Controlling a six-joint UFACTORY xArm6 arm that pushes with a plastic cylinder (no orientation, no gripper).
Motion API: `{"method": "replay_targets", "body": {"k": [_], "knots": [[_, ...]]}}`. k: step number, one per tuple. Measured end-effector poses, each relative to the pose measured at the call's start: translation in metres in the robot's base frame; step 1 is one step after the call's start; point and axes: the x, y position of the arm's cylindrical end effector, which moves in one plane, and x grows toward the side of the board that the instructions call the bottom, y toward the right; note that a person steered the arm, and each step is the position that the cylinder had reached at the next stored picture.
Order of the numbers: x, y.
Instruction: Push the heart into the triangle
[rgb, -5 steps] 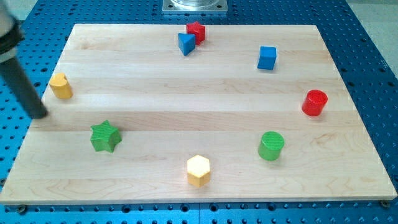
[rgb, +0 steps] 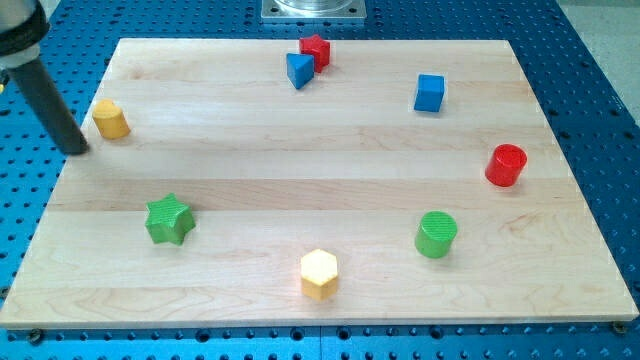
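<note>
The orange-yellow heart block (rgb: 111, 119) lies near the board's left edge, in the upper left. The blue triangle (rgb: 298, 70) sits near the top middle, touching a red star (rgb: 316, 49) on its upper right. My tip (rgb: 77, 149) rests on the board just left of and slightly below the heart, very close to it; contact cannot be told. The dark rod rises from the tip to the view's upper left corner.
A blue cube (rgb: 430, 92) is at the upper right, a red cylinder (rgb: 506, 165) at the right, a green cylinder (rgb: 436, 234) at the lower right, a yellow hexagon (rgb: 319, 273) at the bottom middle, a green star (rgb: 168, 219) at the lower left. The wooden board (rgb: 300, 150) lies on a blue perforated table.
My tip has moved up and slightly right along the left edge. The heart has shifted up and to the right by a small distance. The other blocks have not moved.
</note>
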Motion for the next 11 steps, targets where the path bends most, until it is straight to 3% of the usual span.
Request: {"method": "replay_targets", "body": {"k": [2, 3, 4, 5, 6, 7, 8, 10, 11], "knots": [[-0.06, 0.187], [-0.038, 0.095], [-0.047, 0.068], [-0.076, 0.176], [-0.083, 0.175], [-0.094, 0.131], [-0.126, 0.198], [-0.103, 0.231], [-0.039, 0.234]]}}
